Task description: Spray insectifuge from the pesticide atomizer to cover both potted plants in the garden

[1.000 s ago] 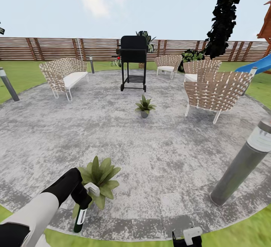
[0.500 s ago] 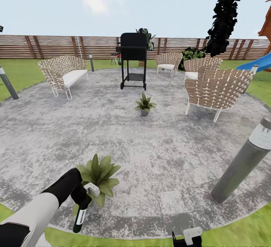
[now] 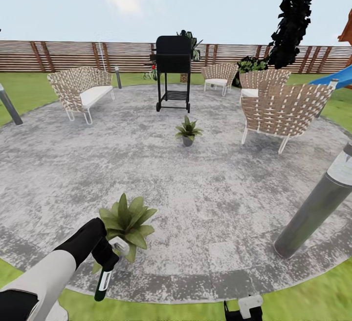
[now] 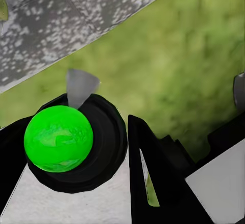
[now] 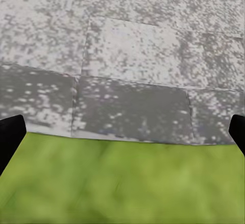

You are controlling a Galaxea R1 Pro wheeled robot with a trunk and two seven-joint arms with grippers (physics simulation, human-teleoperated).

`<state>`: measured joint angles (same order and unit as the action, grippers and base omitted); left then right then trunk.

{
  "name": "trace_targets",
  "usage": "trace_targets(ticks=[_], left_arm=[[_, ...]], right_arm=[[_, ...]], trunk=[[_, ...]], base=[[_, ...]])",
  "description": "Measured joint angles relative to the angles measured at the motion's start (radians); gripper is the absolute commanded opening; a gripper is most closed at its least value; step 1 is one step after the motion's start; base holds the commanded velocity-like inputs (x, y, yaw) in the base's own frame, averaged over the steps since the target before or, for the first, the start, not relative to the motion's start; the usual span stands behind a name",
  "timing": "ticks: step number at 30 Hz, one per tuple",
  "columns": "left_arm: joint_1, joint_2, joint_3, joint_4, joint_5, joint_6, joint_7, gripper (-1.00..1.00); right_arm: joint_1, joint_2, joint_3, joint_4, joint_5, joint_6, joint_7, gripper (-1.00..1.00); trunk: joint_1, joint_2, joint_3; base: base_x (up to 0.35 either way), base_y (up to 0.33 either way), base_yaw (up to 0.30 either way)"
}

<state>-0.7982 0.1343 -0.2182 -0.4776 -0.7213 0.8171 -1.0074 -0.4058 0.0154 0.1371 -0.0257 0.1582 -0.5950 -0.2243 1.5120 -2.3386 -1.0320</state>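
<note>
Already in hand: the left gripper (image 3: 108,261) is clamped on the atomizer (image 3: 103,282), which hangs base-down over the patio (image 3: 205,199) edge.
Right gripper (image 5: 122,132): fingers wide apart, holding nothing, over the seam between paving and grass.
Near plant (image 3: 125,223): just beside the left gripper; no spray is visible, so its cover cannot be judged.
Far plant (image 3: 187,131): mid-patio, in front of the grill (image 3: 173,74), well apart from the robot, probably not yet treated.
Left: seemingly both sprayings.

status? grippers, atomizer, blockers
Left gripper shut on atomizer, beside near potted plant. Right gripper open, idle. Far plant unobstructed.
</note>
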Motion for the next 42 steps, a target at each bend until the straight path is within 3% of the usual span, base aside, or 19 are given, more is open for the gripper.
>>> trace_targets(ticks=[42], left_arm=[[0.001,0.0,0.005,0.007,0.0,-0.002,0.004,-1.0]], right_arm=[[0.0,0.001,0.0,0.001,0.0,0.0,0.0,1.0]], trunk=[[0.0,0.0,0.0]], base=[[0.072,0.008,0.0]])
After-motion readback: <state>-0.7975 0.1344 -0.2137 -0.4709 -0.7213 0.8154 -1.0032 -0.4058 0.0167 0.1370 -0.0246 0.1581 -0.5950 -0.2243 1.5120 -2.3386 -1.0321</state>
